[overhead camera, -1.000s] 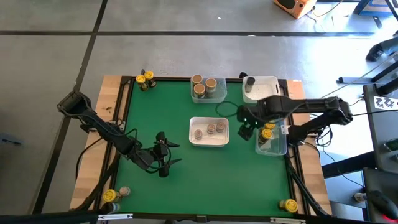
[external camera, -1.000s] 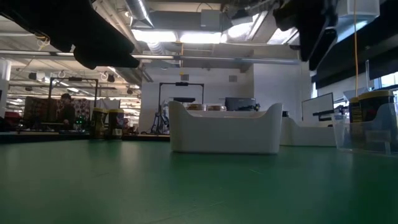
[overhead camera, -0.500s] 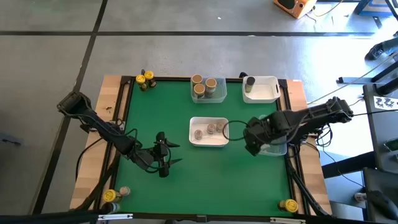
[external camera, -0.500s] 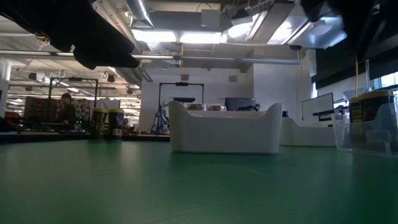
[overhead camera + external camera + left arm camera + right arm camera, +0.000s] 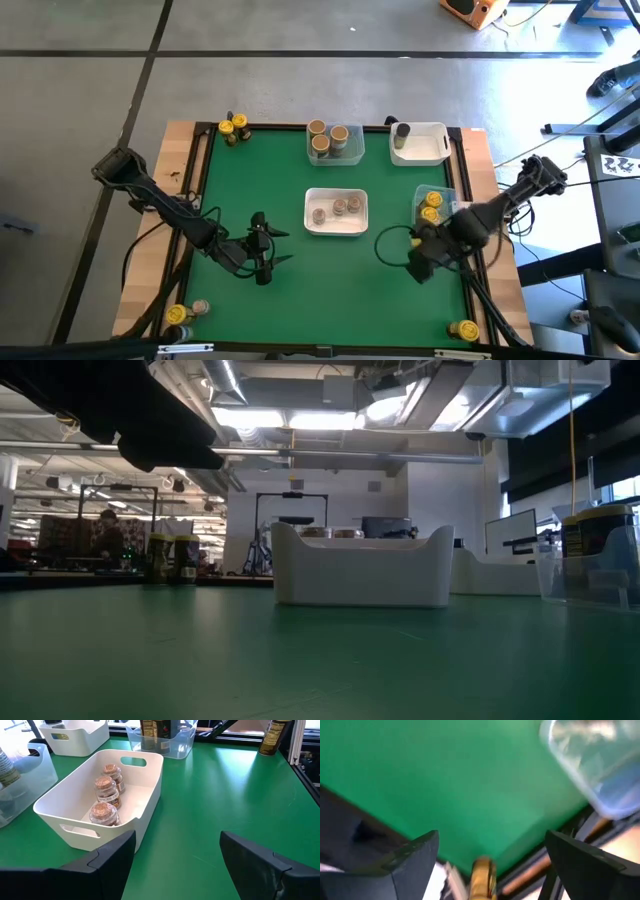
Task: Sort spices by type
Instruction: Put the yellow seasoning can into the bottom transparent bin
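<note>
Green table point(image 5: 250, 190): white tray point(image 5: 336, 226) holds 3 jars point(image 5: 337, 208); both grippers point(image 5: 262, 252) point(image 5: 418, 262) apart, empty.

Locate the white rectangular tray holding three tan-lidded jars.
High view: the white rectangular tray sits mid-table on the green mat, between both arms, below the clear tray of jars.

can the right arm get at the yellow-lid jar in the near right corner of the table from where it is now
Probably yes. The right pincer is open and empty, over bare green mat, and the yellow-lid jar stands alone at the table's corner with nothing between them. The clear tray lies behind the pincer, out of the way.
</note>
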